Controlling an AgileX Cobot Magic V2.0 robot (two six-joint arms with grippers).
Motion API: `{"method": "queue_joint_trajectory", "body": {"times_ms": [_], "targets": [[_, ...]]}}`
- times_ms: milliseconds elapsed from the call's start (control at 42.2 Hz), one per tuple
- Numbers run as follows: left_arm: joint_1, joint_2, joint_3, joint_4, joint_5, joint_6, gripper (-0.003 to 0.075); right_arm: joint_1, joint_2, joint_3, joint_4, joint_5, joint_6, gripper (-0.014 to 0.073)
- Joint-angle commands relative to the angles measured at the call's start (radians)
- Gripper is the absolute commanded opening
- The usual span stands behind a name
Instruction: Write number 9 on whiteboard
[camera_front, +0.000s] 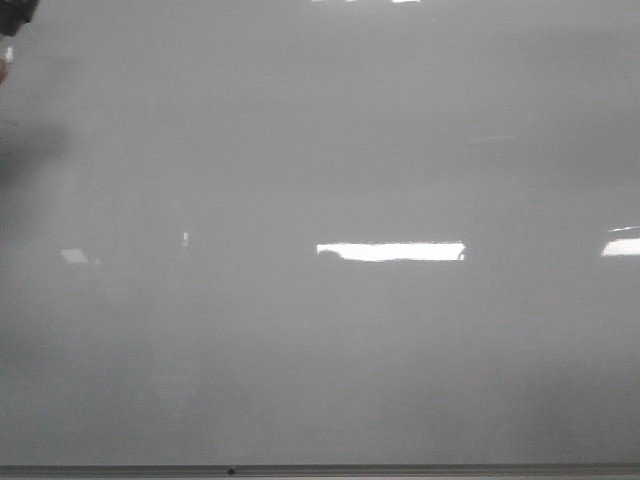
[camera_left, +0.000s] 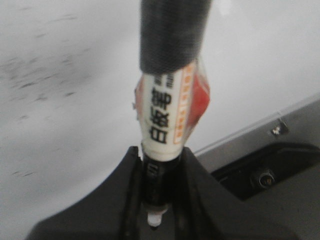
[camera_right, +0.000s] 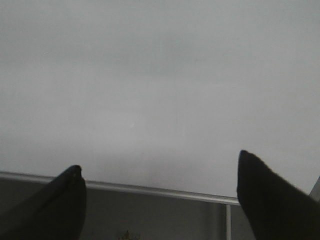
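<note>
The whiteboard (camera_front: 320, 350) fills the front view, pale grey with bright glare patches. No number 9 shows on it in any view. My left gripper (camera_left: 160, 150) is shut on a whiteboard marker (camera_left: 167, 105) with a white printed label, a red-orange patch and a dark grey end that points away from the jaws. It hangs over the whiteboard (camera_left: 60, 125) near its frame. My right gripper (camera_right: 159, 161) is open and empty above the whiteboard (camera_right: 160, 75), close to the frame edge. Neither gripper shows clearly in the front view.
A thin grey frame edge (camera_front: 400, 469) runs along the board's near side; it also shows in the left wrist view (camera_left: 250, 132) and the right wrist view (camera_right: 150, 190). Faint grey smudges (camera_left: 45, 75) mark the board. A dark shape (camera_front: 15, 12) sits at the front view's top left corner.
</note>
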Motion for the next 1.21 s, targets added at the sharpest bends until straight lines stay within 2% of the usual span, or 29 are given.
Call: {"method": "queue_joint_trajectory", "body": {"times_ms": [0,308,522,688,806,1185], "targets": [[-0.083,-0.034,-0.050,-0.051,0.034,0.109,-0.0019,0.039,0.063,-0.058,0.032,-0.018,-0.074,0.0633],[-0.401,-0.032,-0.050,-0.051,0.052,0.244,-0.0019,0.243,0.188,-0.064,0.058,-0.011,-0.284,0.0633],[-0.572,-0.032,-0.050,-0.047,0.052,0.266,-0.0019,0.368,0.243,-0.064,0.219,0.005,-0.502,0.0633],[-0.646,-0.032,-0.050,-0.047,0.050,0.266,-0.0019,0.452,0.267,-0.064,0.405,0.006,-0.735,0.0633],[-0.682,-0.032,-0.050,-0.047,0.050,0.266,-0.0019,0.506,0.288,-0.080,0.530,-0.001,-0.841,0.0633],[-0.709,-0.032,-0.050,-0.046,0.048,0.266,-0.0019,0.654,0.475,-0.252,0.553,-0.001,-0.858,0.0633]]}}
